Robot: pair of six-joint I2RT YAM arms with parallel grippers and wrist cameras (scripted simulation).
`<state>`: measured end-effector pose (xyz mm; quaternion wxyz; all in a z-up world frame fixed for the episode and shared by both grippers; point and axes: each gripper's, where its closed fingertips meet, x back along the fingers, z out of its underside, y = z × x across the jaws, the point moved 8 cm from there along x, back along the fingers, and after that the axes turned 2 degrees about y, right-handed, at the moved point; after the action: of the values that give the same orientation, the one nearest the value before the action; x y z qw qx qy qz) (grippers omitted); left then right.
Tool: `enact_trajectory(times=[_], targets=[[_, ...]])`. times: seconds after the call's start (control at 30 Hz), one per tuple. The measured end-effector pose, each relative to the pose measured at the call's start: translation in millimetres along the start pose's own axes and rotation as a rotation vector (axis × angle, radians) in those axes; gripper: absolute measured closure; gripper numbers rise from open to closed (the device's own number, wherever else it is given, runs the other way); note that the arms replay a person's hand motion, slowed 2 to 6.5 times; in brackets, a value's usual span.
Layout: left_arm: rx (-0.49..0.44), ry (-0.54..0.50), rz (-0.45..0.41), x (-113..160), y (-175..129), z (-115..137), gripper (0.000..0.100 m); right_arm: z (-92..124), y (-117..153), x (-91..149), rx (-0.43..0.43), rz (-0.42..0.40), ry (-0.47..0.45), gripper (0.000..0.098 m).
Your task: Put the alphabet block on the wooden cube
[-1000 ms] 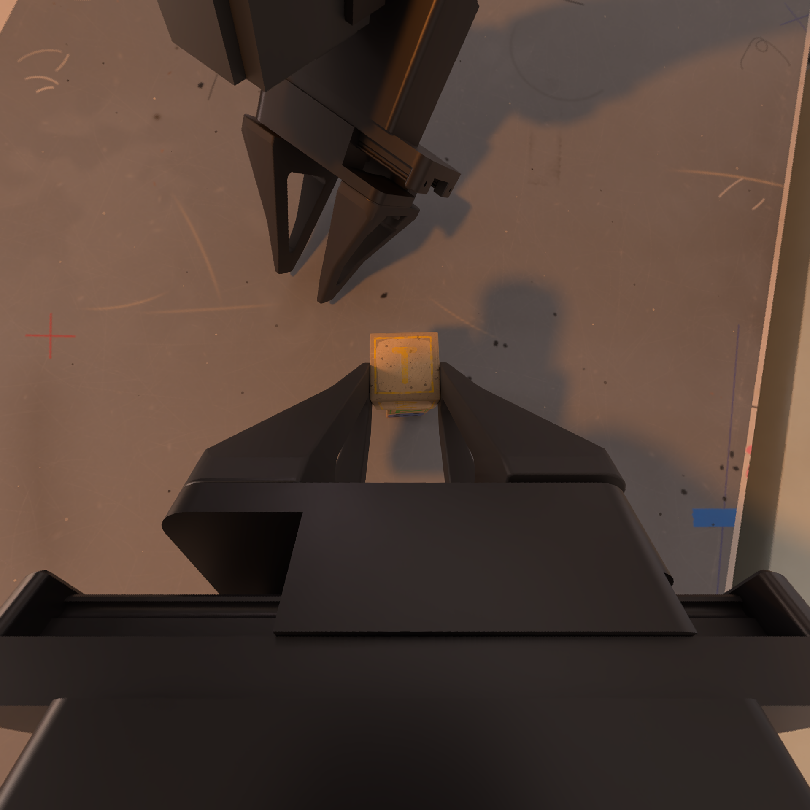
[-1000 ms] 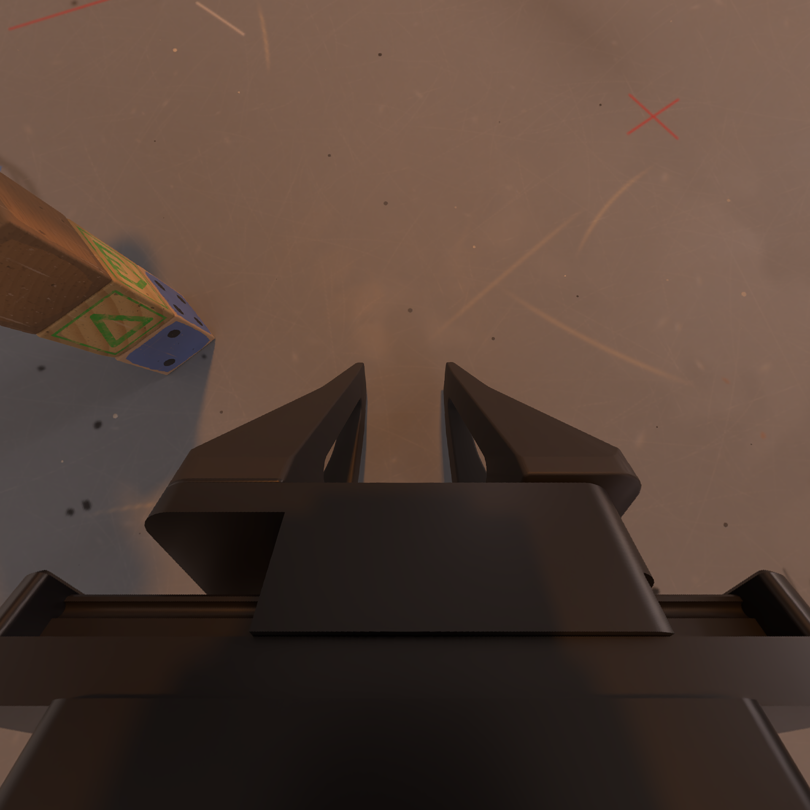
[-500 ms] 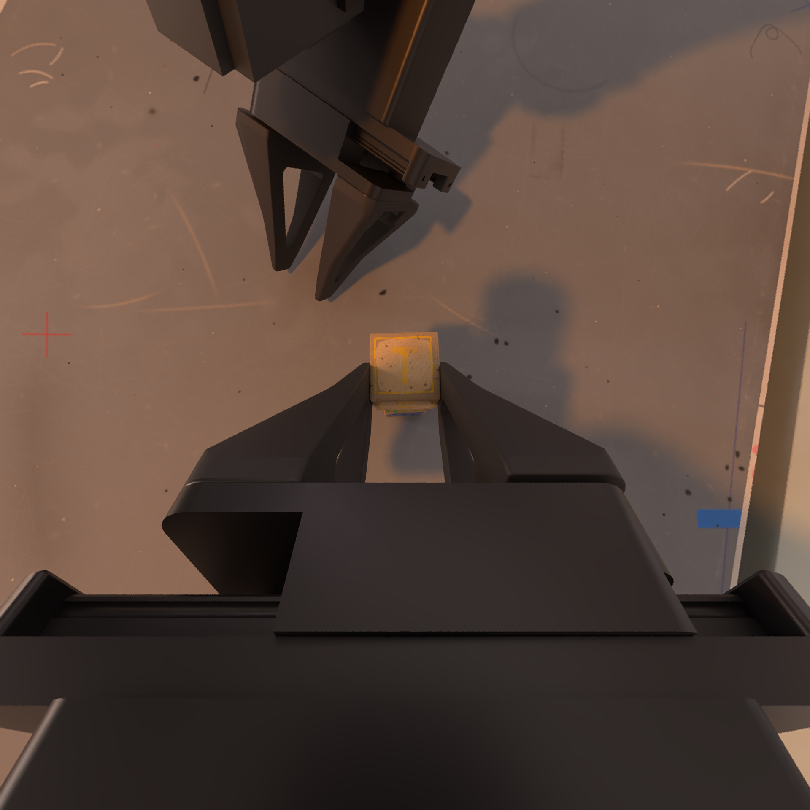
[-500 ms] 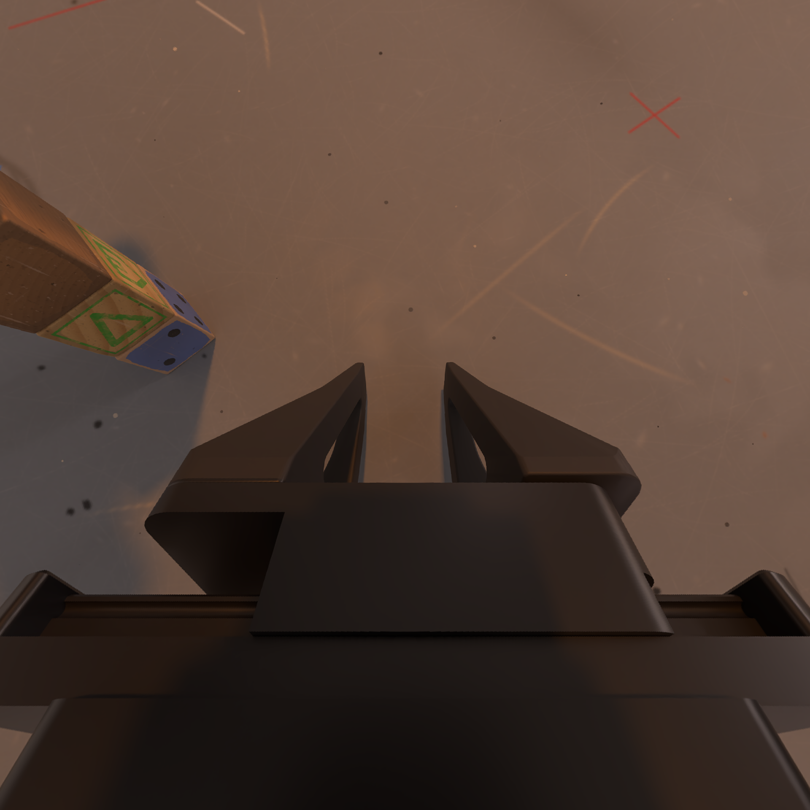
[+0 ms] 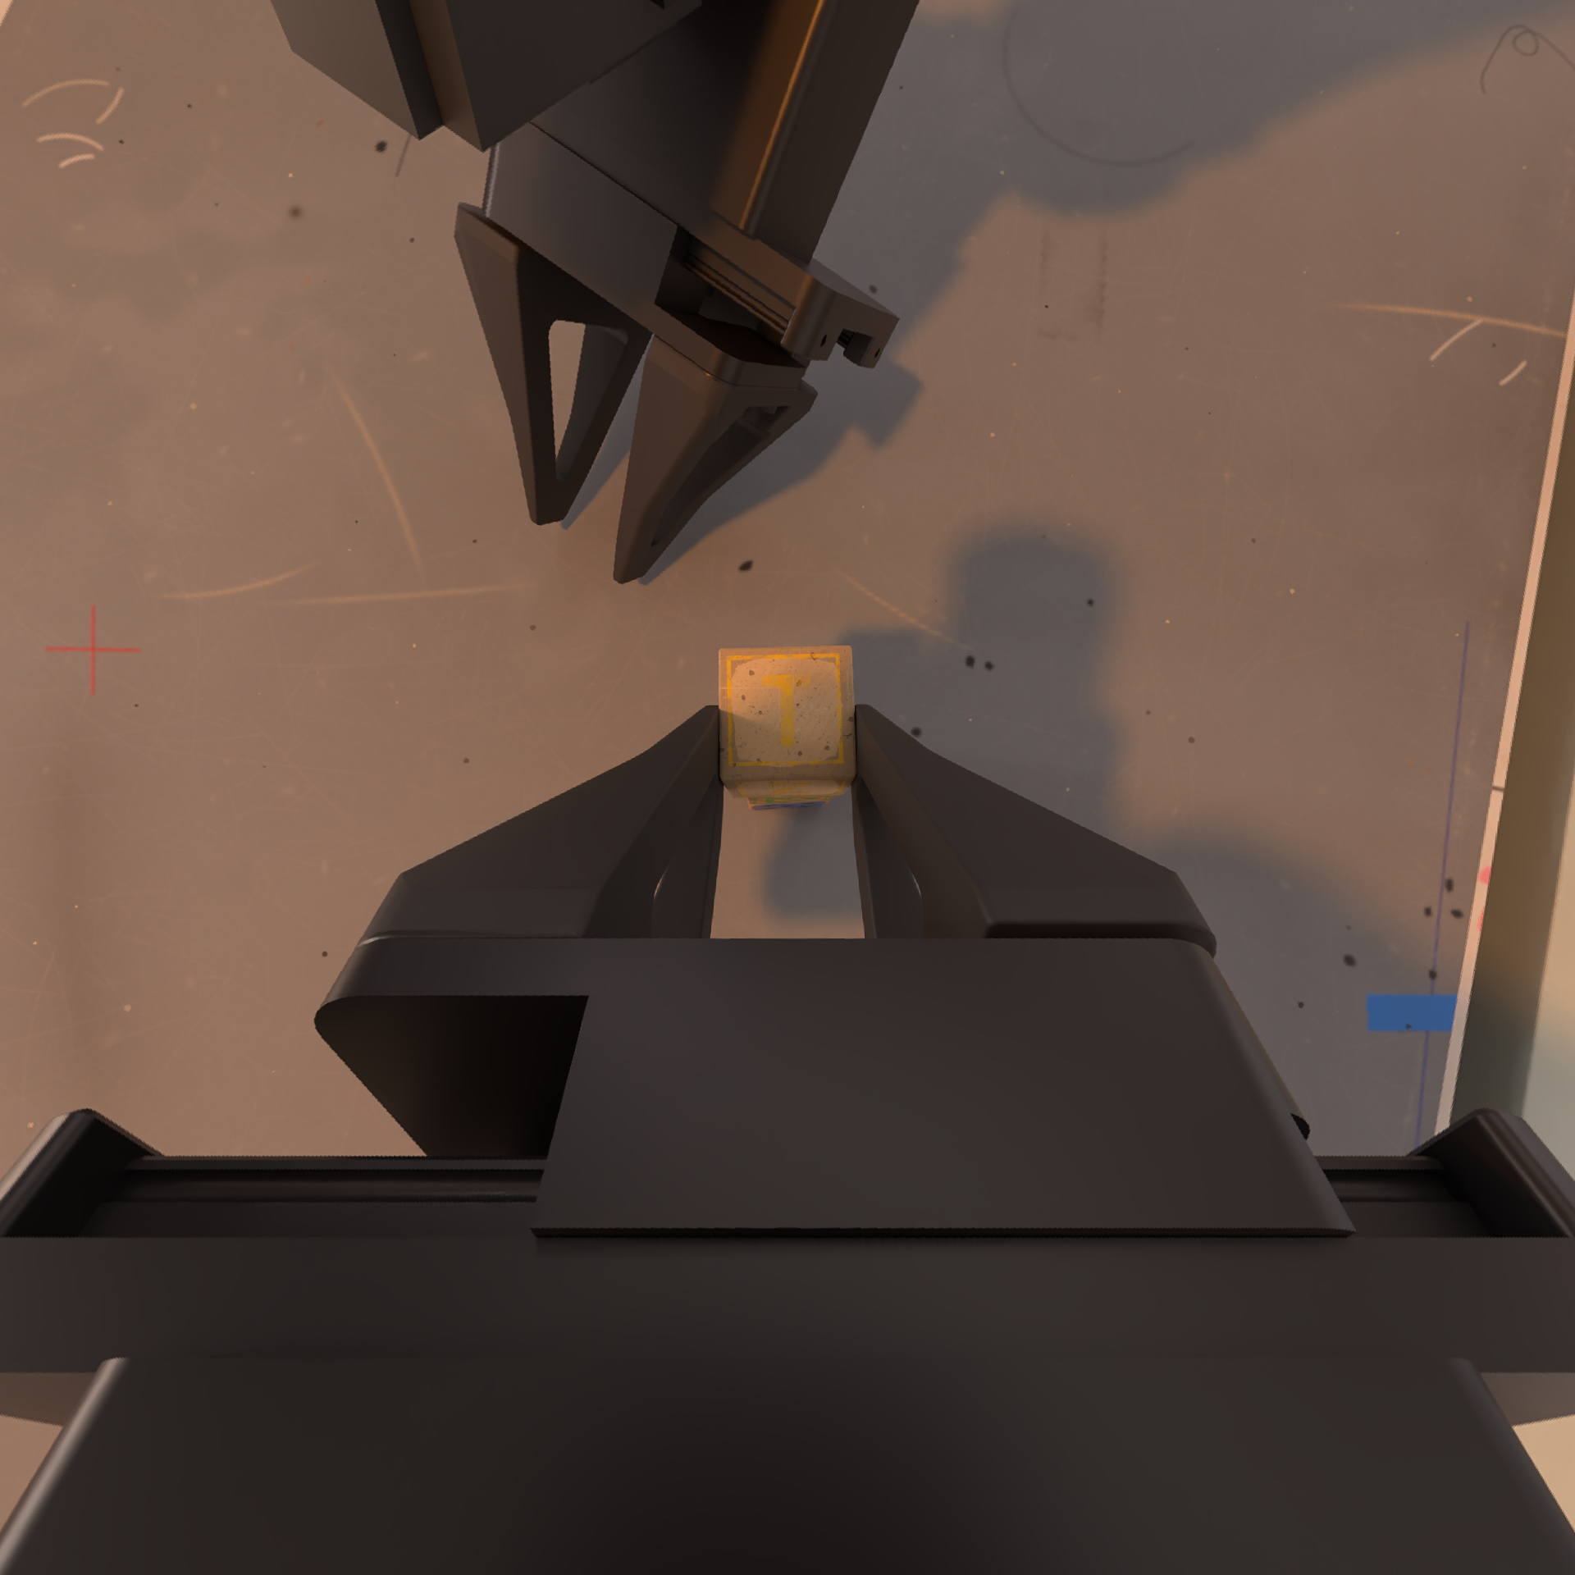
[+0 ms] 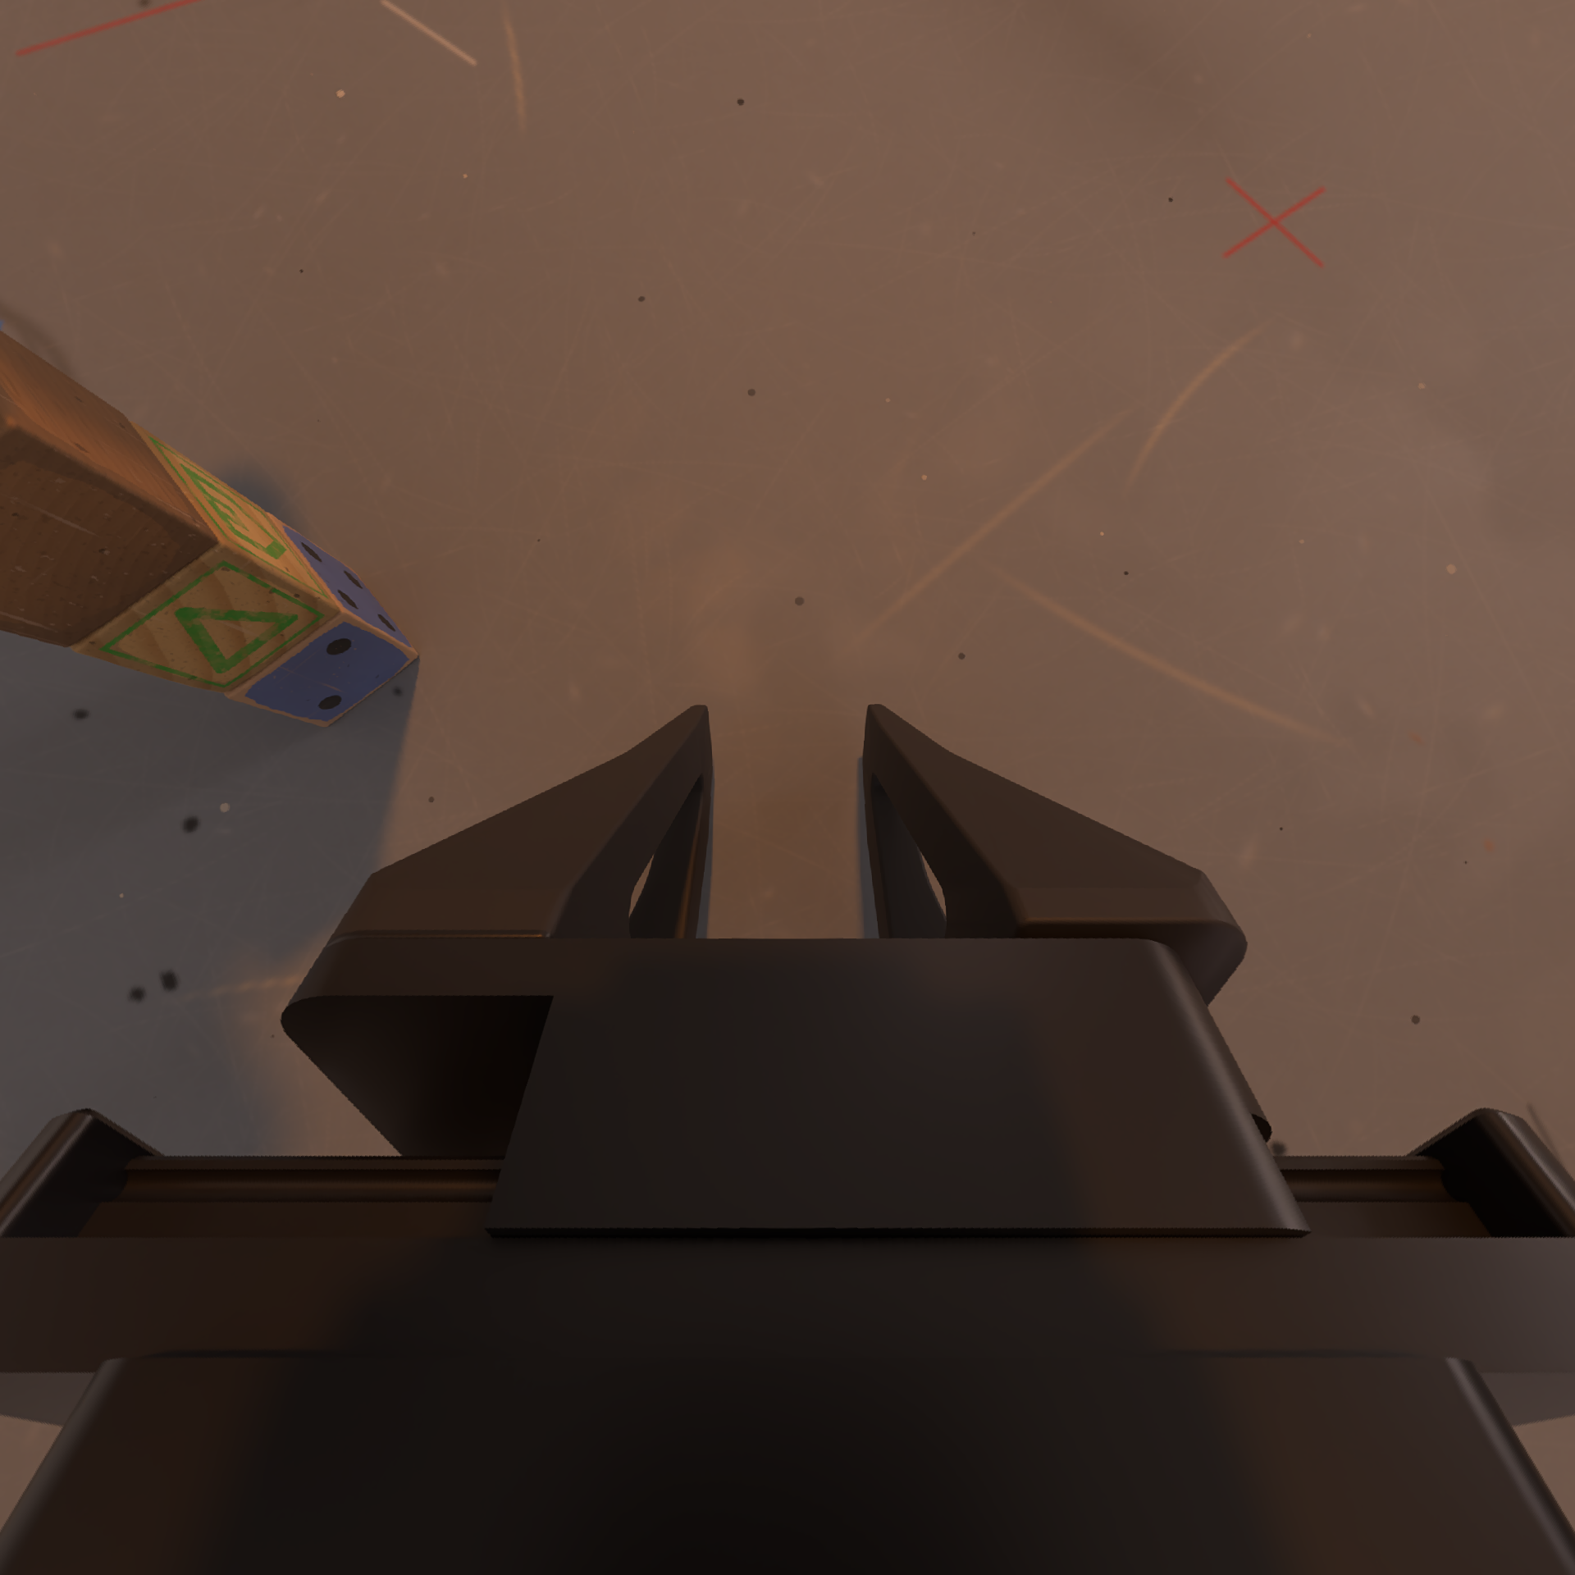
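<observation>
Our left tool (image 5: 786, 707) is clamped on the block (image 5: 785, 718) atop a stack – its lettered face up toward us, well in from the tabletop's (image 5: 256, 767) right edge. Our right tool (image 6: 787, 707) stands slightly apart, empty. The stack (image 6: 170, 579) is cut off there – the cube hard to tell.

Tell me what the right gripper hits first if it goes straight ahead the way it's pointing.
Only the bare tabletop, as far as the right wrist view shows. Nothing lies between or ahead of the right gripper's open fingers; the stack of blocks stands off to the left of that line.
</observation>
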<state>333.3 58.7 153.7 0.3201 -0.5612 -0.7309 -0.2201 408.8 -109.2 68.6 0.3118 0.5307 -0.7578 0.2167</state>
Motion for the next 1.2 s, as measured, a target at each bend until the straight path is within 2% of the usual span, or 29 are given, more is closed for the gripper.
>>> enact_trajectory(times=[1.2], targets=[[0.001, -0.008, -0.010, -0.1, -0.8, 1.5, 0.075, 0.0, 0.1, 0.1, 0.000, 0.000, 0.000, 0.0670]])
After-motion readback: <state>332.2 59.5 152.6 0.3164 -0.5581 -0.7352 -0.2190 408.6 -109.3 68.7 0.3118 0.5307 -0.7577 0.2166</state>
